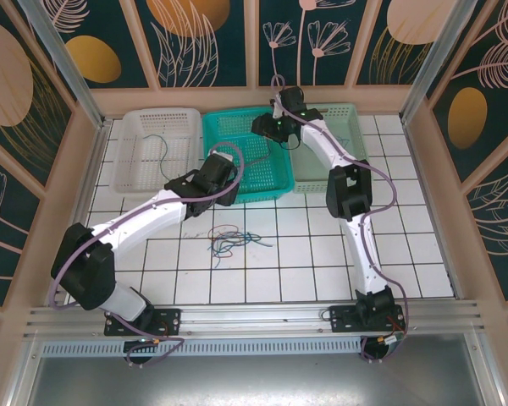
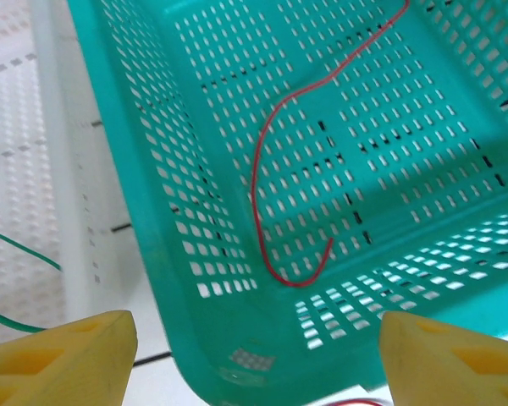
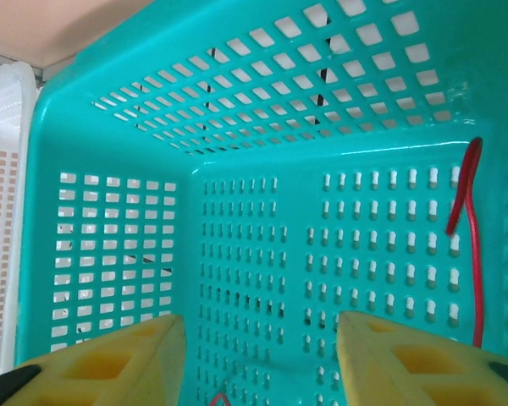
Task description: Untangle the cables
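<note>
Left claw (image 2: 256, 328) and right claw (image 3: 261, 323) gape over slotted teal basket (image 2: 195, 182) holding red cable (image 2: 255, 178).

We are looking into a robotics lab cell, a purpose-built test enclosure rather than a home or shop. A left arm (image 1: 144, 222) and a right arm (image 1: 358, 249) are sitting bolted to an aluminium rail (image 1: 254, 320). Printed leaf-pattern panels (image 1: 195, 34) on metal posts (image 1: 63, 63) are boxing in a white gridded tabletop (image 1: 305, 262). On it we are seeing a white basket (image 1: 129, 152), a teal basket (image 1: 262, 196), a pale green basket (image 1: 360, 127) and loose cables (image 1: 226, 238).
</note>
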Controlling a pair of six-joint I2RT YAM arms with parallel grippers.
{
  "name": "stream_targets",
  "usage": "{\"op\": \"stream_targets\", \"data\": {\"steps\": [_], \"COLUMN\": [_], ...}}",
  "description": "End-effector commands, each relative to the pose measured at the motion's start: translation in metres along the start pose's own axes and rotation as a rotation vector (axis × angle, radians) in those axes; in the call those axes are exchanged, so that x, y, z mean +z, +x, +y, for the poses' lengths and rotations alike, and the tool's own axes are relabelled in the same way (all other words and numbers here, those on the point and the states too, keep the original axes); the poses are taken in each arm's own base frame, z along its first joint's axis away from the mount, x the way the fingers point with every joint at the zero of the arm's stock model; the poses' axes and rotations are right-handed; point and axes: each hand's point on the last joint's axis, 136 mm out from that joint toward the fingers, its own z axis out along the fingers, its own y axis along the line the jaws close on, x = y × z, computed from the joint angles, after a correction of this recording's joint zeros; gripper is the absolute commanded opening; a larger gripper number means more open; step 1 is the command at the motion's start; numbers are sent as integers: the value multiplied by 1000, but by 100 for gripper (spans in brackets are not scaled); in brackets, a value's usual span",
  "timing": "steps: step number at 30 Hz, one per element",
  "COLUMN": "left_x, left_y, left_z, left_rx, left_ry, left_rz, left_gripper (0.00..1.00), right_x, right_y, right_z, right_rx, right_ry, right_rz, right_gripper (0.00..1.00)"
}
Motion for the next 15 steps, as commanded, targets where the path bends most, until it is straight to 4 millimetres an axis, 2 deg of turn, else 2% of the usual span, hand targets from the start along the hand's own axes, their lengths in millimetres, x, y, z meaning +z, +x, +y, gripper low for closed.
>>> {"op": "stream_targets", "data": {"steps": [1, 5, 9, 11, 15], "left_x": [-2, 5, 11, 15, 25], "left_y": [14, 17, 15, 13, 7], "left_z": [-2, -10, -16, -12, -3], "left_rx": [-84, -95, -96, -86, -82], "left_ry": [43, 73, 90, 63, 15], "left_rz": [36, 43, 44, 29, 26], "left_gripper": [75, 75, 73, 74, 74], "right_x": [6, -5, -13, -16, -35], "right_y": [9, -5, -15, -20, -30], "right_z": [-21, -29, -20, -4, 47], "right_rx": [3, 24, 29, 6, -112], "right_ry": [79, 133, 100, 40, -88], "right_rz": [15, -58, -109, -120, -165], "right_gripper": [52, 53, 55, 55, 62]}}
